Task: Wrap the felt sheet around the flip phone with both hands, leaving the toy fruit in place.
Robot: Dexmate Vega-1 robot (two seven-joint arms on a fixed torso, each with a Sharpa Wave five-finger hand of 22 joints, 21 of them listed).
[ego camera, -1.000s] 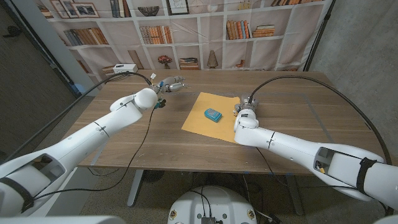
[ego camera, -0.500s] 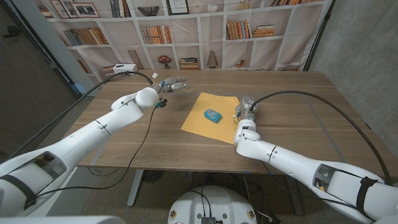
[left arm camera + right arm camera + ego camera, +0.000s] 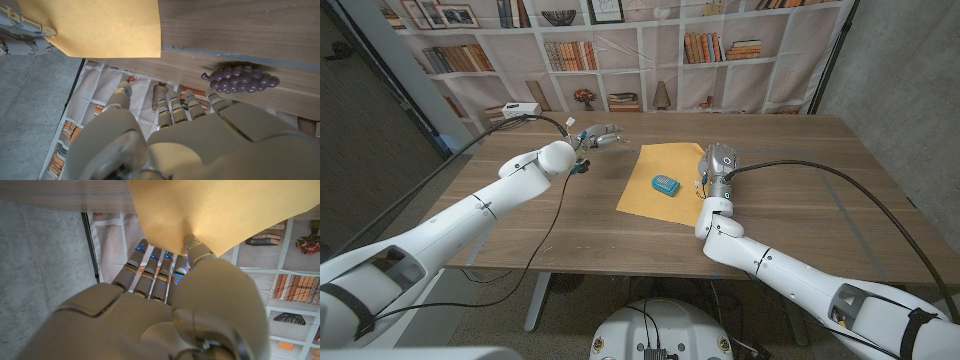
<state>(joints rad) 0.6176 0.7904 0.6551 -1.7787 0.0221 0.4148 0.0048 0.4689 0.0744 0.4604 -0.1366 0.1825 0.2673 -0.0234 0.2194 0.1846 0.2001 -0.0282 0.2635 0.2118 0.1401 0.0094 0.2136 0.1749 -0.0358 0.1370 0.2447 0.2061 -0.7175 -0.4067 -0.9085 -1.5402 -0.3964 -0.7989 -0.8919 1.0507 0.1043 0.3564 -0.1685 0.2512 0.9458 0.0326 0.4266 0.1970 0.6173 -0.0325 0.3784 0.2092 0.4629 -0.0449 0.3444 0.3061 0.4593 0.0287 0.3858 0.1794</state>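
The felt sheet (image 3: 663,180) lay near the middle of the bench (image 3: 790,190), with the flip phone (image 3: 664,185) on top of it. The right hand (image 3: 717,162) held the sheet's right edge. The left hand (image 3: 597,137) hung over the bench to the left of the sheet, apart from it. The toy fruit (image 3: 242,78) lay on the bench just beyond the left hand's fingers (image 3: 176,106).
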